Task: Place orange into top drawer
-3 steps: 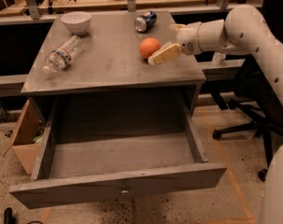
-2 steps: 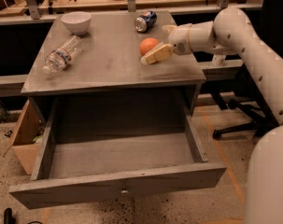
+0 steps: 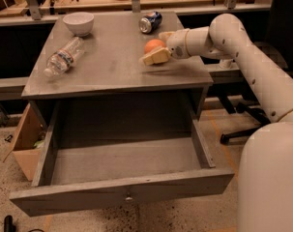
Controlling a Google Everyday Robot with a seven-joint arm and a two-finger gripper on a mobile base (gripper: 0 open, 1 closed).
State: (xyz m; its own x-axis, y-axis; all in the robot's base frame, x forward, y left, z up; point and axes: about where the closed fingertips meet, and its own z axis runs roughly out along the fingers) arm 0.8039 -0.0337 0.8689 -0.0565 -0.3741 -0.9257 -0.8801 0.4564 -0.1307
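Observation:
The orange (image 3: 153, 44) sits on the grey cabinet top (image 3: 112, 62), right of centre. My gripper (image 3: 153, 49) reaches in from the right at tabletop height and has the orange inside it, with the cream-coloured near part lying across the fruit's lower edge. The white arm (image 3: 233, 37) stretches off to the right. The top drawer (image 3: 88, 193) is pulled wide open below the top. Its inside is bare and the small round knob (image 3: 129, 197) shows on its front panel.
On the cabinet top lie a clear plastic bottle (image 3: 64, 57) at the left, a white bowl (image 3: 78, 23) at the back left and a soda can (image 3: 150, 21) on its side just behind the orange. A cardboard box (image 3: 25, 139) stands left of the drawer. A chair base (image 3: 242, 129) is at the right.
My gripper has moved left and closed in around the orange, which was beside its tip a second ago. The orange has stayed in about the same spot on the top.

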